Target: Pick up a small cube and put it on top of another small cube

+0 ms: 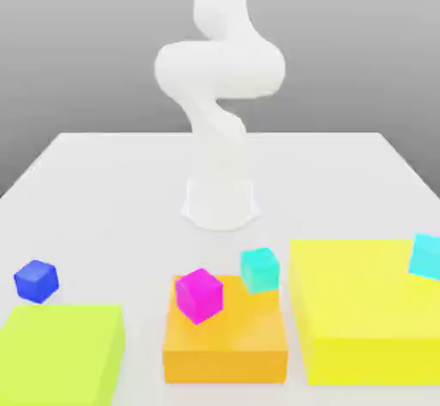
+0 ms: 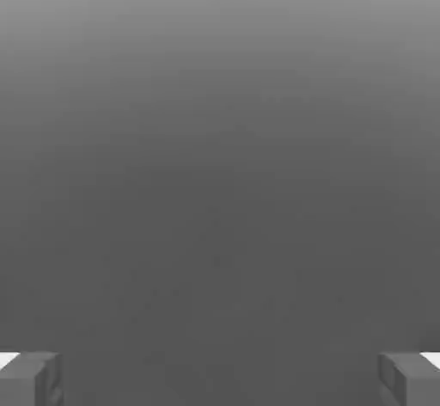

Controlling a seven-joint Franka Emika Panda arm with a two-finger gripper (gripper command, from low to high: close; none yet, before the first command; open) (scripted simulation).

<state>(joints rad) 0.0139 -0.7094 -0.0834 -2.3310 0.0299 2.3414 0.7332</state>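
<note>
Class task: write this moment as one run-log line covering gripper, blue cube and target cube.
gripper: open, holding nothing | blue cube: on table, untouched | sky-cyan cube: on yellow block | stacking: not yet done

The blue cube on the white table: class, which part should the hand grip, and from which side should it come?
Grip two opposite upright faces of the blue cube, coming from above. It sits flat on the white table, apart from the lime block, so its sides look reachable; the open hand probably spans it.
</note>
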